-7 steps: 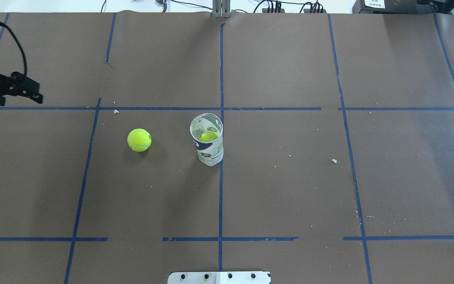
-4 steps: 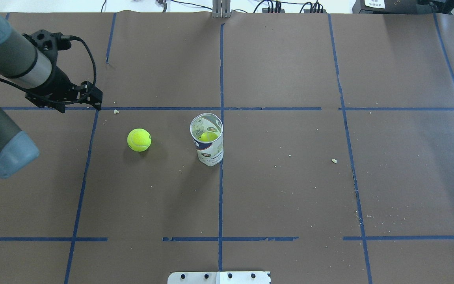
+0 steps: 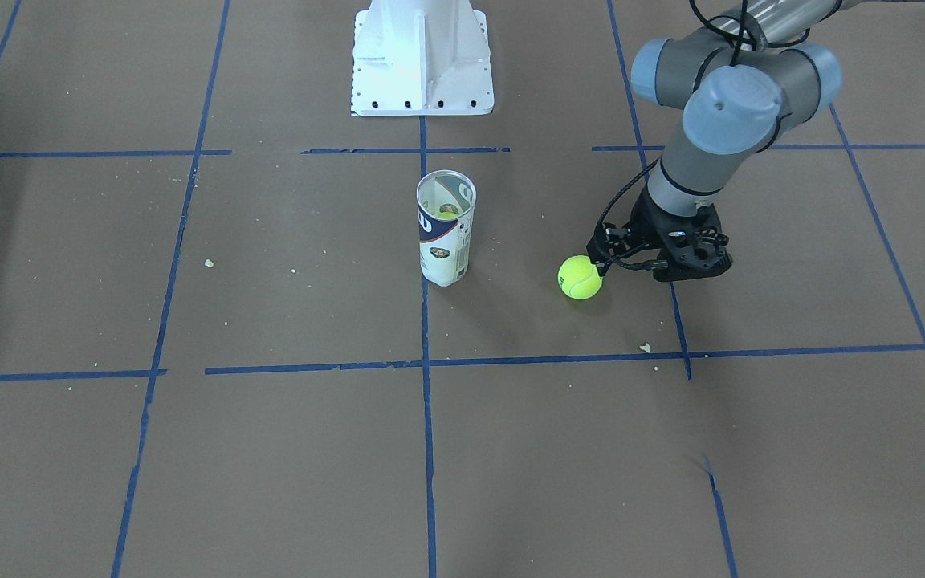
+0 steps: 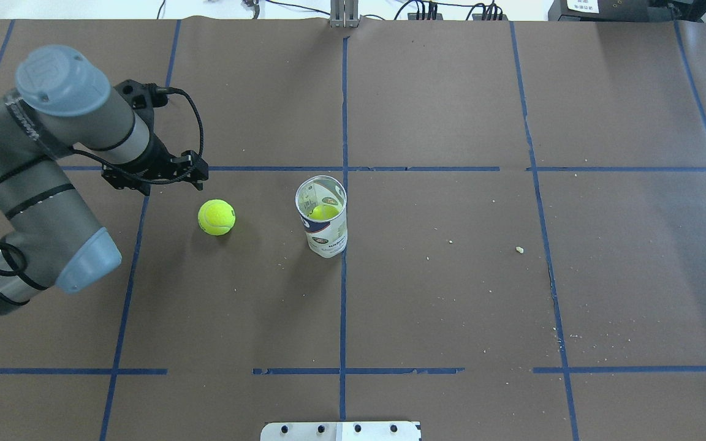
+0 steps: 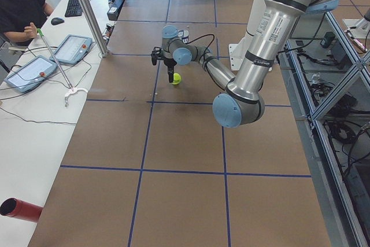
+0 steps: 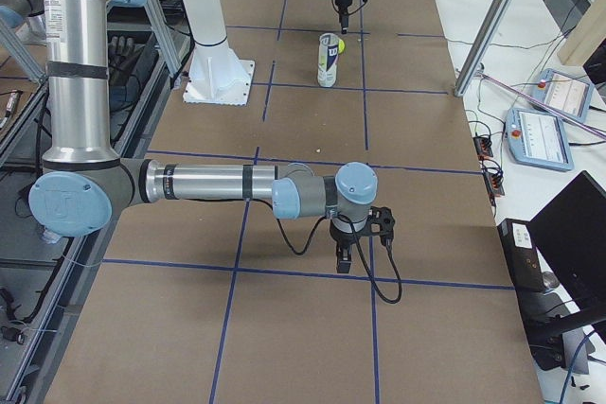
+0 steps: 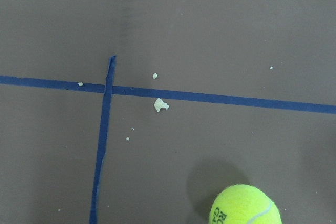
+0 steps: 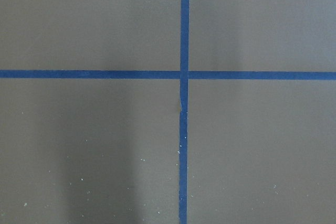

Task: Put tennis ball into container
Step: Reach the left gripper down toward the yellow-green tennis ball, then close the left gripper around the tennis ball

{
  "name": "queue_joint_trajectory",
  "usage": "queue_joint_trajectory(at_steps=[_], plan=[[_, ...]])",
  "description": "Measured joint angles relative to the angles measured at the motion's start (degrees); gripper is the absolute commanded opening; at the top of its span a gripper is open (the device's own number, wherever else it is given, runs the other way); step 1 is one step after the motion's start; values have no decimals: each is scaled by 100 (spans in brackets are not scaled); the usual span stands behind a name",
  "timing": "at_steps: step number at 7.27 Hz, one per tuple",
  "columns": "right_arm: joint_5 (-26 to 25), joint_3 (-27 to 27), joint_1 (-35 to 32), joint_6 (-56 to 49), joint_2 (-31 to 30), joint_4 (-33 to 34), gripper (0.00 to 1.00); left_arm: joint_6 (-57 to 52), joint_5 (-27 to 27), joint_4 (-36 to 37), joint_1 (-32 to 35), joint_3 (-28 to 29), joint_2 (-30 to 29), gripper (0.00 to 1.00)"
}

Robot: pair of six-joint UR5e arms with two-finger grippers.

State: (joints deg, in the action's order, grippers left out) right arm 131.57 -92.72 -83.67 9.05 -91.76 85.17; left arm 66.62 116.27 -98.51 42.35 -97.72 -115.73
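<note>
The tennis ball (image 4: pixel 216 217) lies on the brown table left of centre, also seen as the ball (image 3: pixel 580 278) in the front view and low right in the left wrist view (image 7: pixel 245 205). The container (image 4: pixel 322 217) stands upright and open-topped beside the centre tape line, with a second ball (image 4: pixel 323 212) inside it. My left gripper (image 3: pixel 671 271) hangs above the table just beyond the ball on its outer side, not touching it; its fingers are hidden, so I cannot tell its state. The right gripper (image 6: pixel 343 260) points down far from both, its state unclear.
A white metal pedestal (image 3: pixel 422 60) stands at the robot's edge of the table. Blue tape lines and small crumbs (image 7: pixel 160 105) mark the brown surface. An operator (image 5: pixel 17 10) sits at a side desk with tablets.
The left arm has swung in from the table's left edge toward the ball. Ball and container have not moved.
</note>
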Motion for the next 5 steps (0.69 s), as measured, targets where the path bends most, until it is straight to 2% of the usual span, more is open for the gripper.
queue_joint_trajectory(at_steps=[3,5], plan=[[0,0,0,0,0,0,100,212,-44,-243,-247,288,-100,100],[0,0,0,0,0,0,100,238,-88,-522,-305,640,-198,92]])
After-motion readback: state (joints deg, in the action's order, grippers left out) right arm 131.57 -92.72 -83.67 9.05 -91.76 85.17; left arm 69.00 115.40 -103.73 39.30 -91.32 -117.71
